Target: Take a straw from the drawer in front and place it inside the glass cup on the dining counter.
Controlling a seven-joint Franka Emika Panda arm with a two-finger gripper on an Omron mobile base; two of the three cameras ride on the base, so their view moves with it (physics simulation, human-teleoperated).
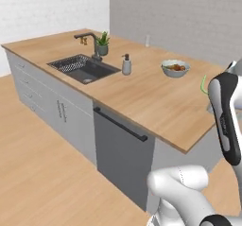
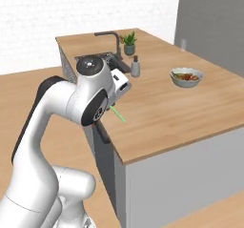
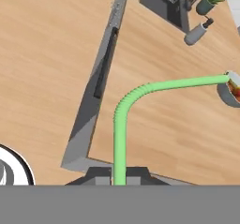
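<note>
Hand view shows the gripper (image 3: 120,175) pinching the bent green straw (image 3: 123,124) above the dining counter (image 3: 178,124); both base views show the glass cup (image 1: 147,40).

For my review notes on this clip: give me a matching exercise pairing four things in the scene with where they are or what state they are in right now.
Things:
1. straw
2. soap dispenser
3. bowl
4. potted plant

Places or states:
A. holds food, out on the open wood top of the dining counter
B. clamped in the shut gripper, bent at its neck
C. behind the sink, next to the faucet
D. standing just off the sink's right corner

Pairs: 1-B, 2-D, 3-A, 4-C
</note>
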